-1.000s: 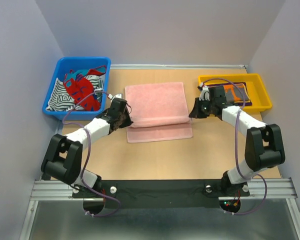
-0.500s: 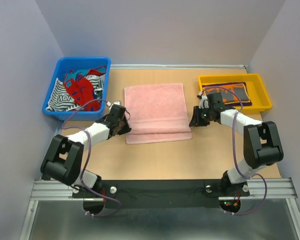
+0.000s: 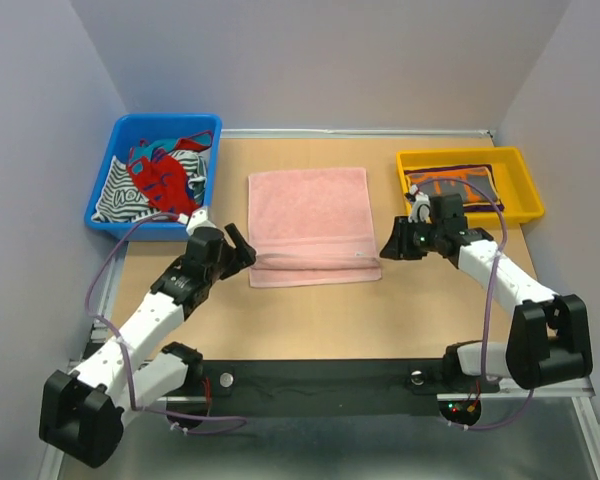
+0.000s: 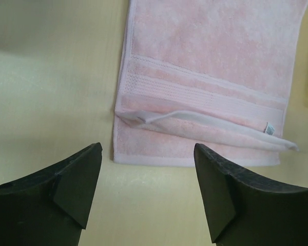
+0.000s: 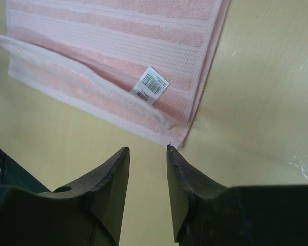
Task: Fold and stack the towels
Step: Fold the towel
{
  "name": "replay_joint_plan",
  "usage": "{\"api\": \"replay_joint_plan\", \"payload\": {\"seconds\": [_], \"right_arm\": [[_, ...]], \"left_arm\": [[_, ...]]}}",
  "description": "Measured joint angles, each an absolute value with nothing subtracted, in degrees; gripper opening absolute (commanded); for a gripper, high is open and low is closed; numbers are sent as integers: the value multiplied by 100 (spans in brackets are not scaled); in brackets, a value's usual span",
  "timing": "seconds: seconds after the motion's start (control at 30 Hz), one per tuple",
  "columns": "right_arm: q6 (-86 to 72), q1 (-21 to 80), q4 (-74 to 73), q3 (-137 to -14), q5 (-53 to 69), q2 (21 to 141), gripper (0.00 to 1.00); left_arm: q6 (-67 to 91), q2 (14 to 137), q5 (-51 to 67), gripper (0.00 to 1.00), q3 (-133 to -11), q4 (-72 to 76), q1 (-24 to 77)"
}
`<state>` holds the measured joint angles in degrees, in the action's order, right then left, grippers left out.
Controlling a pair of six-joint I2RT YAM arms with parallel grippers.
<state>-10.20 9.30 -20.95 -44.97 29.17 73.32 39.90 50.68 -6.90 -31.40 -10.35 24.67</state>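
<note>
Pink terry is what you're working with: the large pale pink rectangular towel (image 3: 310, 225) lies flat mid-table (image 3: 310, 310), already doubled over once. Its top layer stops short of the near hem, so a strip of the lower layer shows along the front. In the wrist views that upper edge stands up in a loose lip rather than lying flat.

Your left gripper (image 3: 242, 247) sits just off the towel's near left corner with its jaws spread wide and nothing between them. Your right gripper (image 3: 390, 248) sits just off the near right corner, where the white barcode label (image 5: 150, 86) is sewn. Its jaws are parted by only a narrow gap, and they're empty too.

I'd judge the first fold is laid and you're between grasps. The yellow plastic tray (image 3: 458, 153) at the right holds the folded grey-and-orange towel (image 3: 460, 186), with what looks like the dark purple towel (image 3: 470, 171) under it. The pink one seems the last to fold there, though the blue plastic bin (image 3: 105, 165) at the left holds more mixed cloth.

The next move likely calls for evening up this fold — pick just the raised lip at both near corners, and draw it toward the near hem to lie flat. The towel must end up compact enough for the tray.
</note>
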Motion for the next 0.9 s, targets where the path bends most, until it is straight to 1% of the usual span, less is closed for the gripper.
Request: {"api": "replay_joint_plan", "payload": {"seconds": [0.1,0.23,0.33,0.4,0.5,0.53,0.6,0.7,0.9], "right_arm": [[-1031,1046,-2097,-4615,2799,7555,41],[-1035,1225,-2014,-5035,2545,8119,40],[-1061,1409,-1876,-5413,2318,8619,39],[-1076,1514,-1778,-5601,2198,8914,38],[-1076,1662,-1662,-5808,2067,9362,37],[-1074,1706,-1612,-5835,2034,9498,36],[-1079,1802,-1625,-5830,1997,9673,34],[-1079,1968,-1612,-5756,1973,9695,33],[-1129,2137,-1566,-5155,1946,9279,33]], "left_arm": [[3964,5419,-757,80,-3358,-1122,2467],[3789,6475,-875,73,-3929,-1103,2499],[3579,7131,-976,69,-4449,-1111,2510],[3424,7609,-1017,68,-4866,-1074,2521],[3236,8191,-1004,63,-5231,-987,2539],[3194,8283,-1002,60,-5262,-980,2550],[3124,8562,-978,58,-5275,-1013,2626],[3089,8705,-939,52,-5118,-1059,2816],[3310,8359,-897,50,-4265,-1009,3216]]}}
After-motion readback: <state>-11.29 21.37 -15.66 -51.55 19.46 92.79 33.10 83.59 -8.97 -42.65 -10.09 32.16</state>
